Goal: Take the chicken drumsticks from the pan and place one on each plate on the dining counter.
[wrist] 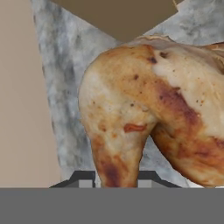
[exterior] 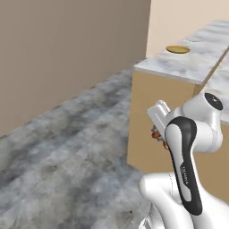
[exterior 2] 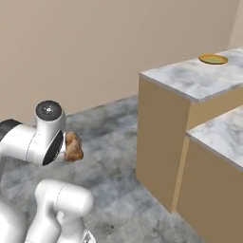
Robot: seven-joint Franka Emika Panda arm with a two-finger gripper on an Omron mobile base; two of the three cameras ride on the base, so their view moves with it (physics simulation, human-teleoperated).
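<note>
Gripper (wrist: 116,186) mostly hidden behind the arm in both base views; fingertips barely visible at the hand view's bottom edge. Drumstick (wrist: 148,109) clamped between the closed-in fingers — narrow end pinched, cut off at the right edge in the hand view. Seen as a small brown lump beside the wrist, above the floor. Yellow plate (exterior 2: 213,59) on the counter (exterior 2: 190,80), well apart — small and far off, surface detail unclear.

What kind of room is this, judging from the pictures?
Probably a kitchen or dining area: a tall dining counter with a marble top and a tan wooden front, a yellow plate on it, and a roasted chicken drumstick in the gripper.
</note>
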